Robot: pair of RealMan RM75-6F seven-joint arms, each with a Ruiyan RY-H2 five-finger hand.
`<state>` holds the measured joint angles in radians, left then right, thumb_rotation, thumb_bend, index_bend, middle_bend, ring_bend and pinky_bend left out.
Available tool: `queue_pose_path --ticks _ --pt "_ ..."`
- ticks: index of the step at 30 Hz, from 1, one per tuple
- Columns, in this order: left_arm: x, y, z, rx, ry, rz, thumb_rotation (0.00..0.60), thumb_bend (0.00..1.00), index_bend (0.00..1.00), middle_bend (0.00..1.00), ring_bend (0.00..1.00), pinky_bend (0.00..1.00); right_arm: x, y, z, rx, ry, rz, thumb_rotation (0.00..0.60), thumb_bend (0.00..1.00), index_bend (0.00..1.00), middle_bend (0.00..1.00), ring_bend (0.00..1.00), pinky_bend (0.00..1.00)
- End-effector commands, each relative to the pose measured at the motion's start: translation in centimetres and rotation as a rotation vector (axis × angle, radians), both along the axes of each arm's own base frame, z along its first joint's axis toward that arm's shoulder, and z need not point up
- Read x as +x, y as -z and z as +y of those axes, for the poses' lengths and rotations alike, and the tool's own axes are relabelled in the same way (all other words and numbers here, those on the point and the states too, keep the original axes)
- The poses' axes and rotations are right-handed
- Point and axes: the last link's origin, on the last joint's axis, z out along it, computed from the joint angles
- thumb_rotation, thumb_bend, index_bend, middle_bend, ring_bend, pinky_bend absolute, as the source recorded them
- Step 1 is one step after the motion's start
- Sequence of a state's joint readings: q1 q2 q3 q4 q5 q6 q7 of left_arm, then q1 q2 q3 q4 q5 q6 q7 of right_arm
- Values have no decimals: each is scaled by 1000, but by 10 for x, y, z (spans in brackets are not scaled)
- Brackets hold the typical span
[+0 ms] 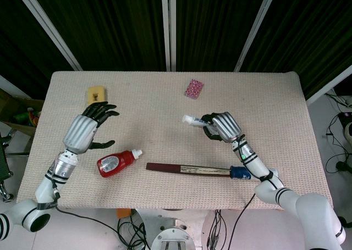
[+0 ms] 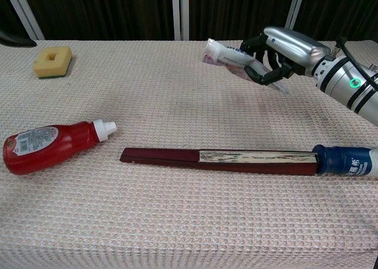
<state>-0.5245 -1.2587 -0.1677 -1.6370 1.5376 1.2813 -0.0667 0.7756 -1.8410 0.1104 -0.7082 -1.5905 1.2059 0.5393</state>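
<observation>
White plastic toothpaste tube [image 2: 231, 55] is held lifted above the beige woven tablecloth [image 2: 177, 91] in the curled right hand [image 2: 277, 51]; better to keep it level, gripped mid-body; left hand [image 1: 87, 130] hovers empty, fingers spread, near the red squeeze bottle [image 1: 116, 162].

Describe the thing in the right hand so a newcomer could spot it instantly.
On the right half of the beige table, the right hand holds a white toothpaste tube off the cloth, cap pointing left. Unlike the red bottle and long dark folded fan, it is not lying down.
</observation>
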Motion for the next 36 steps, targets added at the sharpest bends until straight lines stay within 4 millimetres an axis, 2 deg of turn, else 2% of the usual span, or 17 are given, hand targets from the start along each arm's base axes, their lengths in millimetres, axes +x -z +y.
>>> queue_pose_path --ticks 1,9,16,24,36 --pt "21 6 9 -7 53 28 600 91 275 173 127 161 21 -5 -1 27 -80 -164 600 824 850 709 562 769" --pt "68 24 32 -62 124 50 600 105 267 173 127 162 40 8 -4 88 -109 -239 600 821 850 713 562 770" --pt "95 39 44 -86 134 23 600 139 269 173 126 166 54 17 -6 111 -133 -244 600 824 852 715 562 771" --pt "102 53 52 -100 111 5 600 277 327 173 127 167 60 22 -5 120 -144 -247 600 825 861 721 567 779" --pt "103 66 53 -99 104 -13 600 285 365 179 127 165 61 24 -6 133 -134 -259 600 823 861 721 567 779"
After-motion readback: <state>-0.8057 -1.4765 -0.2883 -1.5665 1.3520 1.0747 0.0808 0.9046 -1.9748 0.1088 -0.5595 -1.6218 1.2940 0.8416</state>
